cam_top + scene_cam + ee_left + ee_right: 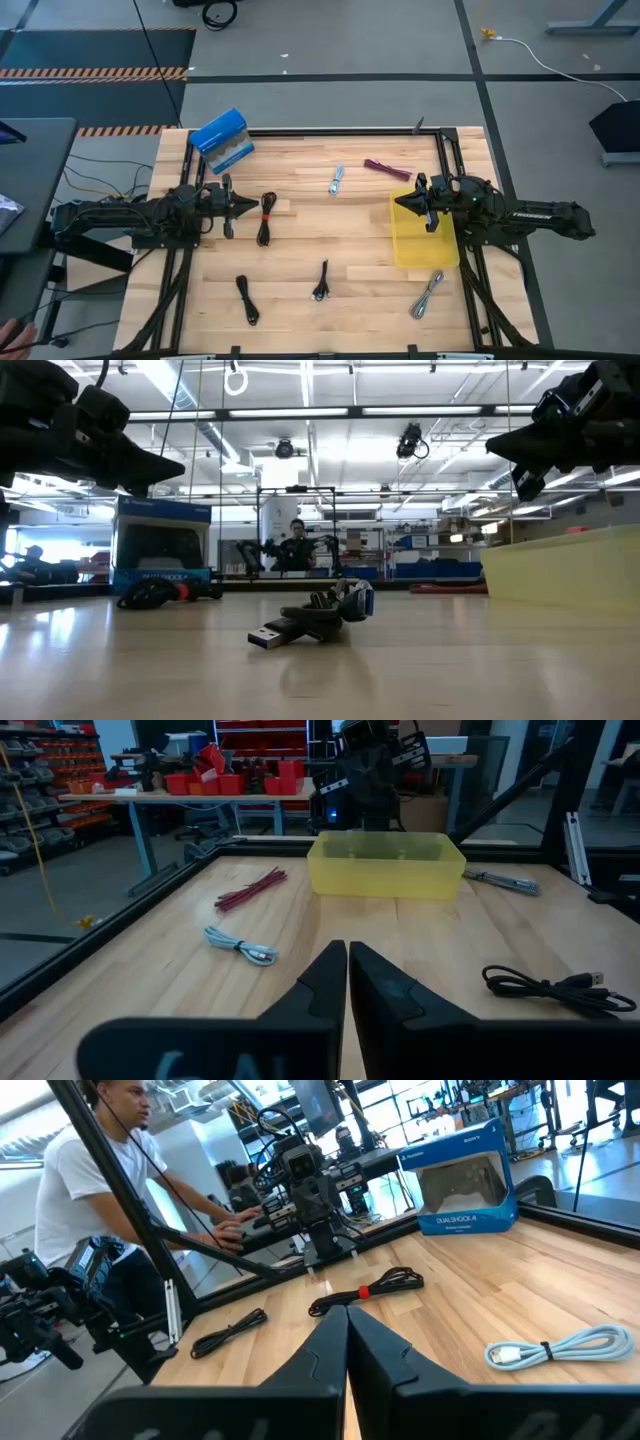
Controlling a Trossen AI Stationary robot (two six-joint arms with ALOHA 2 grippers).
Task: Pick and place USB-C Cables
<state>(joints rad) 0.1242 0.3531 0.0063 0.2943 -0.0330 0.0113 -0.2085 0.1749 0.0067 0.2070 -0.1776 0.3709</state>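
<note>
Bin (424, 246): yellow, at 3 o'clock on the table (300, 300); nothing shows inside it (left wrist view agrees).
Cables placed: none, as far as can be seen.
Cables left: six, all loose on the wood.
Black cable, red tie (266, 216): 9 o'clock, just beside the left gripper.
Black cable, front left (247, 298): 7 o'clock.
Black cable, front middle (321, 282): 6 o'clock (USB plug faces the low camera).
Pale cable (337, 179): 12 o'clock.
Maroon cable (386, 168): 1 o'clock, near the bin's far corner.
Grey cable (428, 293): 5 o'clock, just outside the bin's near edge.
Left gripper (244, 207): 9 o'clock, raised off the table, fingers pressed together, holding nothing.
Right gripper (401, 203): above the bin's far-left corner, fingers pressed together, empty.
Blue box (221, 139): 10 o'clock (not part of the job).
Person (95, 1175): standing beyond the table's edge, in the right wrist view.
Progress: judged at the very start; every pick and placement is yet to be done.
Likely first pick: the red-tied black cable, nearest the left gripper (a guess only).
</note>
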